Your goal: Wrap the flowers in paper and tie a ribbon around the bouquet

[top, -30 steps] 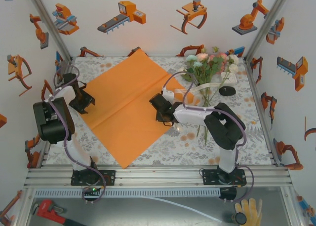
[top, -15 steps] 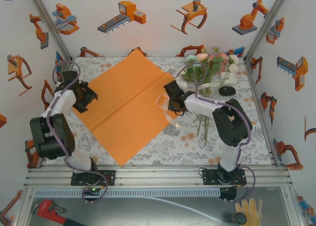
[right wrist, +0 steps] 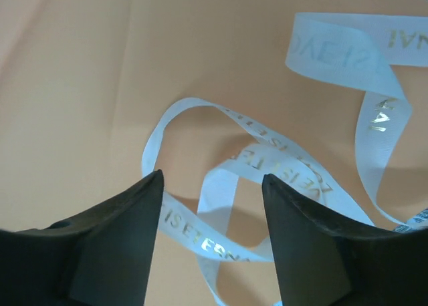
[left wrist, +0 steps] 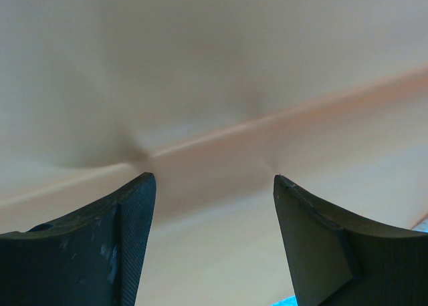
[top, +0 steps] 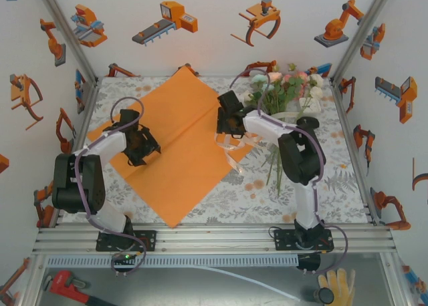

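On the paper (right wrist: pixel 67 65), right jaws have opened over ribbon (right wrist: pixel 338 45).

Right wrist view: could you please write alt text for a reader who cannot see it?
Loops of sheer white ribbon with gold lettering lie on the orange paper. The right claw stands open above them, holding nothing.

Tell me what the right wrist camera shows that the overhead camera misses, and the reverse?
Right wrist view: gold lettering along the ribbon, which lies looped on the paper under the open right gripper. Overhead view: the flowers lying to the paper's right, the left gripper over the paper's left side, and the patterned tablecloth. Shared: orange paper, pale ribbon, right gripper.
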